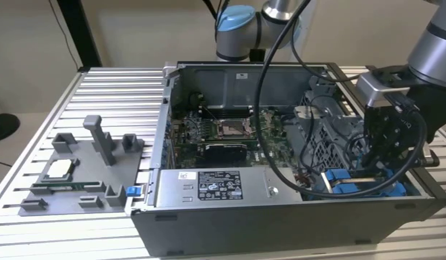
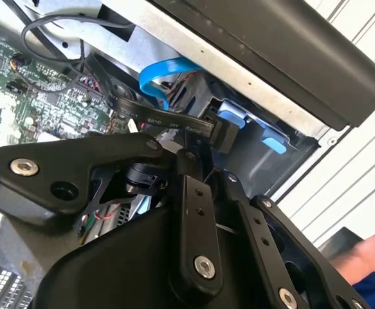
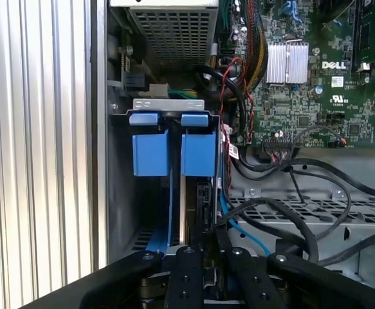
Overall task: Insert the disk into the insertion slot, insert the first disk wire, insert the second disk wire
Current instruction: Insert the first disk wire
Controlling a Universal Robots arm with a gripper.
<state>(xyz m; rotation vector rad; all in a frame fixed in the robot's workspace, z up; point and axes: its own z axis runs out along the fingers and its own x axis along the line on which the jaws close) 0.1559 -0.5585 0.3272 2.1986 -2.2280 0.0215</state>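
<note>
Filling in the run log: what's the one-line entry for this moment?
gripper: inside case at insertion slot | disk: blue carrier in slot | nearest: black wire connector

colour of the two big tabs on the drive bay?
Bright blue; the tabs show best in the first wrist view.

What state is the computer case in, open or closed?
Open. The computer case has no side cover; the motherboard lies exposed.
</note>
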